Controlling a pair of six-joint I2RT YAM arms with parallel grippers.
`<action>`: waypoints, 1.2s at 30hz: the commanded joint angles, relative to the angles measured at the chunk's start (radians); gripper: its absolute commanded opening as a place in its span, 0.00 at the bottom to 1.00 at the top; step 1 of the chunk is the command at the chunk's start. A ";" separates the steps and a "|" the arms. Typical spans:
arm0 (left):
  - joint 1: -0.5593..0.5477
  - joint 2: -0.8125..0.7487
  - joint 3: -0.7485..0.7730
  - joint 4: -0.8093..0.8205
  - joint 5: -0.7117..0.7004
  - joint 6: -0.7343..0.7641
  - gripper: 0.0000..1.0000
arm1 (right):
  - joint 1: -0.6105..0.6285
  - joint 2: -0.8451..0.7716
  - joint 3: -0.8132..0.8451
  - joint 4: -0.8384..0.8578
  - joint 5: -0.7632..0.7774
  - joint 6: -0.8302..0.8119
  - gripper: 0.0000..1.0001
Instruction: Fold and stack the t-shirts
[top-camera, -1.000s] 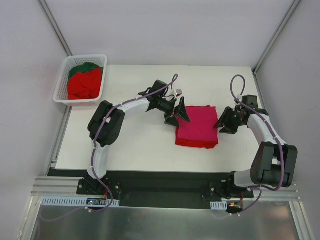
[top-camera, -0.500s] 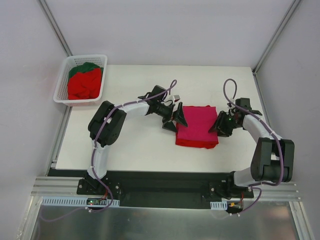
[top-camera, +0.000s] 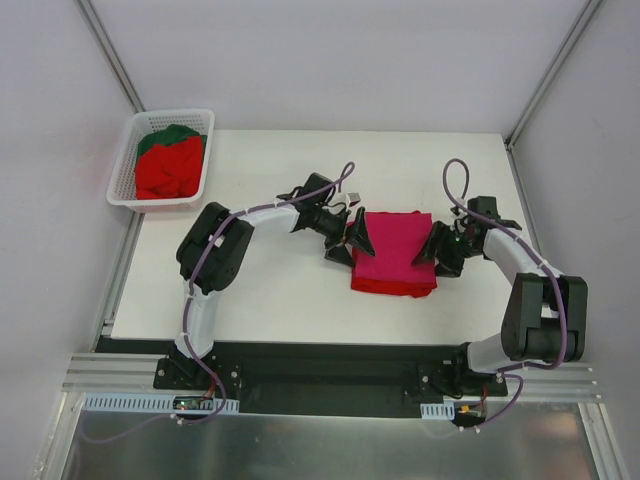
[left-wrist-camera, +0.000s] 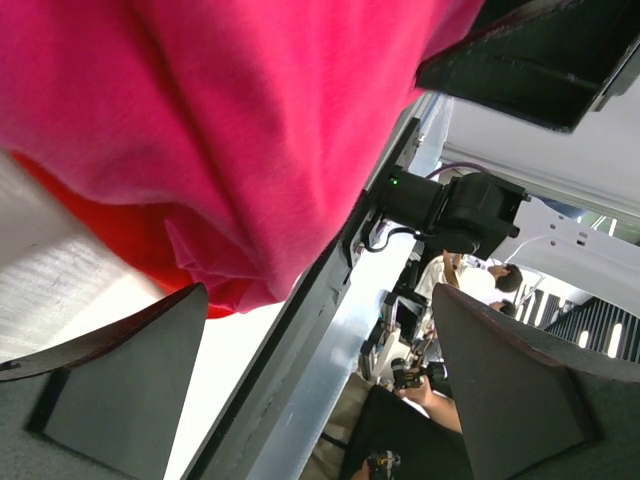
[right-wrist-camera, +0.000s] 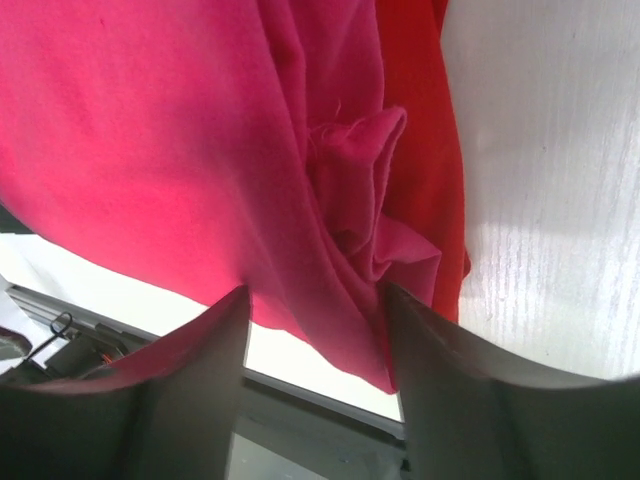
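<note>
A folded magenta-pink t-shirt (top-camera: 395, 248) lies on top of a red t-shirt (top-camera: 388, 289) in the middle of the table. My left gripper (top-camera: 352, 240) is at the stack's left edge, open, and in the left wrist view (left-wrist-camera: 320, 380) nothing sits between its fingers; the magenta cloth (left-wrist-camera: 230, 130) and the red layer (left-wrist-camera: 100, 220) lie just past the tips. My right gripper (top-camera: 437, 255) is at the stack's right edge. In the right wrist view (right-wrist-camera: 315, 340) its jaws stand apart, with a bunched magenta fold (right-wrist-camera: 350, 200) reaching down between them, the red edge (right-wrist-camera: 420, 150) alongside.
A white lattice basket (top-camera: 127, 196) stands off the table's back left corner and holds crumpled red cloth (top-camera: 168, 170) with dark green cloth (top-camera: 172, 134) behind it. Bare white table (top-camera: 260, 290) surrounds the stack.
The right gripper has moved left onto the stack's right edge, closing partly and widening again. The left gripper has shifted slightly nearer along the left edge and stays open.
</note>
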 joint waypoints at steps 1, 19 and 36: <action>-0.012 -0.013 0.050 0.028 -0.002 -0.005 0.90 | 0.009 -0.020 0.014 -0.040 0.010 -0.029 0.64; -0.045 0.006 0.038 0.049 0.021 -0.045 0.72 | 0.012 -0.096 -0.026 -0.101 0.020 -0.043 0.55; -0.072 -0.054 -0.071 0.051 0.020 -0.039 0.36 | 0.013 -0.121 -0.073 -0.088 0.007 -0.045 0.43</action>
